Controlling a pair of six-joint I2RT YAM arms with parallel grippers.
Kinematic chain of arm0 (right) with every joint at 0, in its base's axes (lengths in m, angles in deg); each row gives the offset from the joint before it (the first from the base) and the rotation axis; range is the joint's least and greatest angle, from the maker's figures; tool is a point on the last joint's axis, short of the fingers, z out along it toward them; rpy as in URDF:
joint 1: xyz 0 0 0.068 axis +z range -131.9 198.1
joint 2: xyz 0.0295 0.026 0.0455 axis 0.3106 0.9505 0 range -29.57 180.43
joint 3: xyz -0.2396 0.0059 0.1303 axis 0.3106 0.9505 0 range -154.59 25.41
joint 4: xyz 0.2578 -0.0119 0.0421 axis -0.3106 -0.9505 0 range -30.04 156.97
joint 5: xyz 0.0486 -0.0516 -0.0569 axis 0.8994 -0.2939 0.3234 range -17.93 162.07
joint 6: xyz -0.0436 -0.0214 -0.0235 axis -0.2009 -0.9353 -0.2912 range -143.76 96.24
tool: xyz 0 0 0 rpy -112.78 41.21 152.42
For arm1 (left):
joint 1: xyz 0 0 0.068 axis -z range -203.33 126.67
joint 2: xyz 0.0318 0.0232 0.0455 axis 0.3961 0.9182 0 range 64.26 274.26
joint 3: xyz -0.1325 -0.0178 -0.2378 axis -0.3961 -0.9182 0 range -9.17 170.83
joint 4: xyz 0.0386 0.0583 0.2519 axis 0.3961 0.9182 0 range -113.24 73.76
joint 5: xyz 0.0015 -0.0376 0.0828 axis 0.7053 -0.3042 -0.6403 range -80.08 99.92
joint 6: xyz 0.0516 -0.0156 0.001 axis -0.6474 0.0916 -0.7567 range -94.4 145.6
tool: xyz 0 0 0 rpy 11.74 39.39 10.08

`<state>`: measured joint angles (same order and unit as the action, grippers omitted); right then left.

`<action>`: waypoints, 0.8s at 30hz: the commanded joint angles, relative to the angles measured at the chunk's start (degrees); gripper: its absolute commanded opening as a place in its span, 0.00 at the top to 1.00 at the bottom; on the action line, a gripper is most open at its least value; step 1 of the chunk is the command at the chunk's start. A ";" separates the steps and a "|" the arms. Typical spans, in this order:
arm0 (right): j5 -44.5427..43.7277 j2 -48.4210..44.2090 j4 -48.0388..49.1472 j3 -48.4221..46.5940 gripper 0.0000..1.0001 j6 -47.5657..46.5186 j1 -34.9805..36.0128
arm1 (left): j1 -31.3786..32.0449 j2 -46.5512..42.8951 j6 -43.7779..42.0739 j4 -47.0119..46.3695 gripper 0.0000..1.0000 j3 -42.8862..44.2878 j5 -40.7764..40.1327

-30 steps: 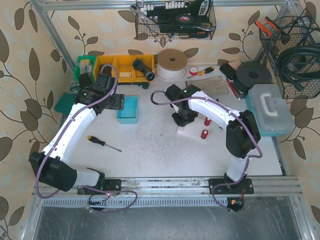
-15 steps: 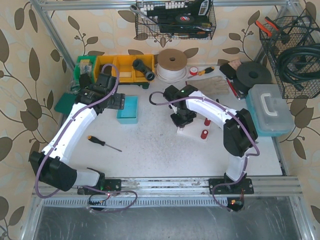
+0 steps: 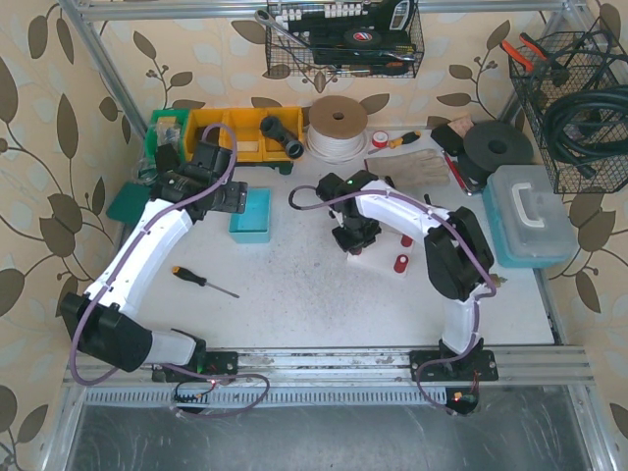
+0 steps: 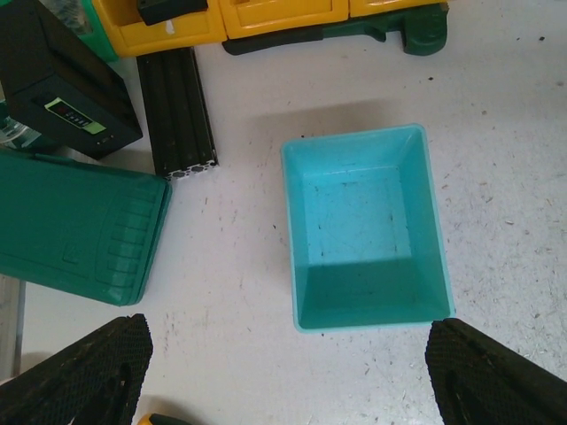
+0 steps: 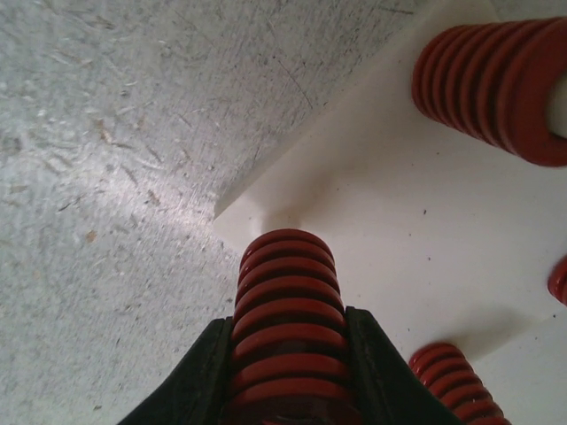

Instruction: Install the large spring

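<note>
Near white plate [image 5: 399, 212] corner, gripped large spring [image 5: 285, 310]

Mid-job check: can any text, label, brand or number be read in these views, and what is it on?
No text is readable in any view.
Too small: print on the pale green label of the black box.
Blurred: white labels on black packages in the hanging wire basket.
</note>
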<state>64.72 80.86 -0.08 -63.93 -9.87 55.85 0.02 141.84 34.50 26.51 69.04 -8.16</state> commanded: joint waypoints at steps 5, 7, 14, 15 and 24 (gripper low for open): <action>-1.96 4.06 0.92 -3.98 0.82 0.33 0.12 | 0.64 0.28 -0.86 1.23 0.13 2.66 -1.69; -1.88 3.25 0.22 -4.36 0.70 0.68 0.10 | 0.64 0.22 -0.70 1.31 0.13 2.82 -1.69; -3.01 -6.48 -1.54 -3.94 0.33 1.82 -0.04 | 0.77 1.05 -0.06 0.90 0.13 3.33 -0.05; -3.32 -8.32 -1.45 -3.49 0.28 1.97 -0.12 | 0.73 1.18 0.09 0.83 0.13 3.50 0.48; -15.76 -36.07 14.70 14.96 0.00 -1.48 -4.06 | 1.20 -0.16 4.53 -5.03 0.12 0.44 5.78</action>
<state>57.14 54.11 4.84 -58.73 -8.80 54.02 0.07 143.46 36.34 26.01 70.75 -5.87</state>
